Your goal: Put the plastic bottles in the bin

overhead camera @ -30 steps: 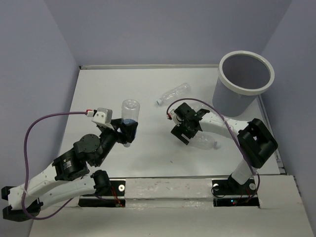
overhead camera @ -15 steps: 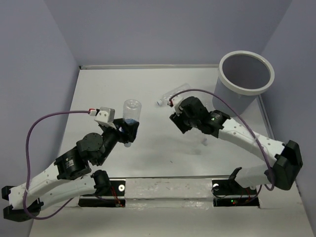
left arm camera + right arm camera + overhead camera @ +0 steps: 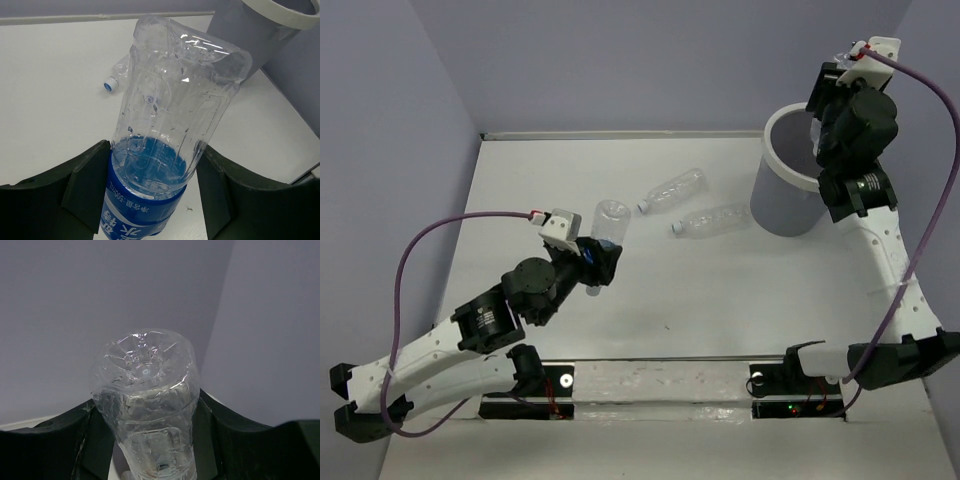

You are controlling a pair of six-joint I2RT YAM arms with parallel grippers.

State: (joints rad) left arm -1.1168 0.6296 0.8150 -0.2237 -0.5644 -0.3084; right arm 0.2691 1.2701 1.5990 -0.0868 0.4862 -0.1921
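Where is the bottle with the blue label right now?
The blue-labelled bottle is gripped in the left claw, left of centre in the overhead view, with two clear bottles lying between it and the bin.

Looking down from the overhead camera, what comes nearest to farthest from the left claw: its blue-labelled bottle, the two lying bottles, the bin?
1. Blue-labelled bottle, gripped in the left gripper.
2. Upper clear bottle and lower clear bottle, lying mid-table: too close to call.
3. Bin, far right.

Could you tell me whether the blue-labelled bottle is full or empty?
Empty: the blue-labelled bottle, held in the left end effector, is crumpled and see-through, with no liquid visible.
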